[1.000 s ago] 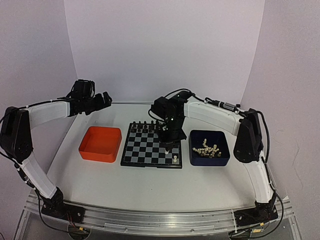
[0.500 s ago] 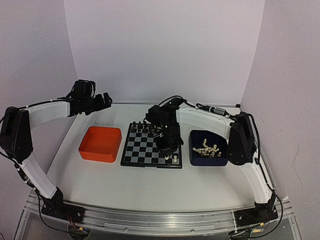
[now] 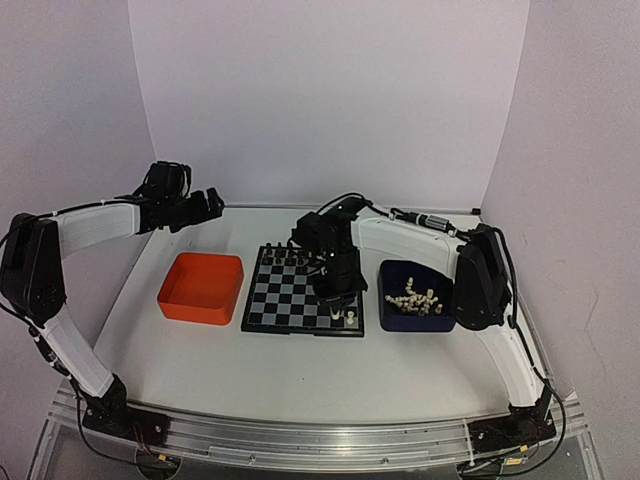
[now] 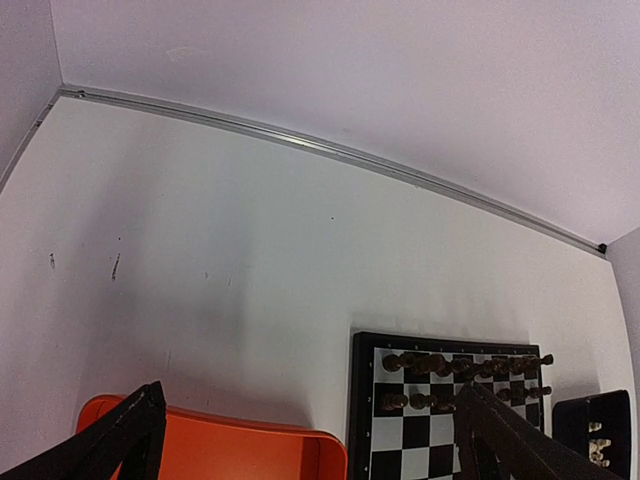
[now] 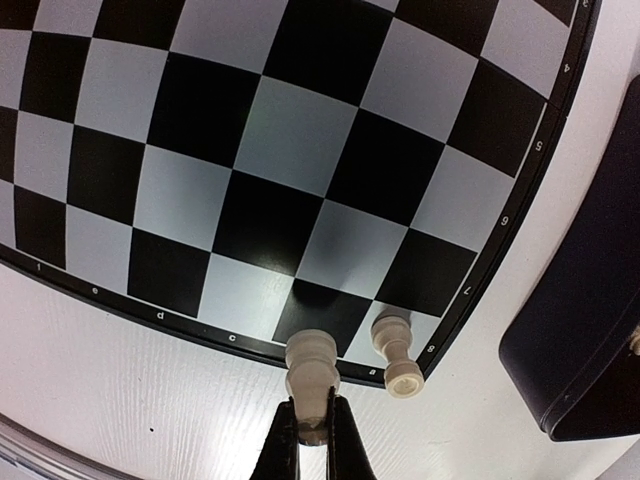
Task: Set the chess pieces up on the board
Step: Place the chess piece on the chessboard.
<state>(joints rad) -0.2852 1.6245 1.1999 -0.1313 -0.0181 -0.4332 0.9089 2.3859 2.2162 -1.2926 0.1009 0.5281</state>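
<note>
The right end effector has its two fingers drawn together on a tiny cream-white plastic chess piece. It pinches the piece by the upper end, and the base points down at the near edge row of the small square chessboard with black and silvery-grey checks. Whether the base touches the square, I cannot tell. Just beside the held piece, on the side toward the dark blue square tray, a second cream-white piece stands on the corner square, clear of the fingers. A heap of cream-white pieces lies in that tray, near this end effector. Beyond the end effector, tiny black chess pieces line the board's far rows. The left end effector hangs well away above the white surface, its fingers spread wide and holding nothing. An orange square plastic tray sits below it, nearer the arm bases.
</note>
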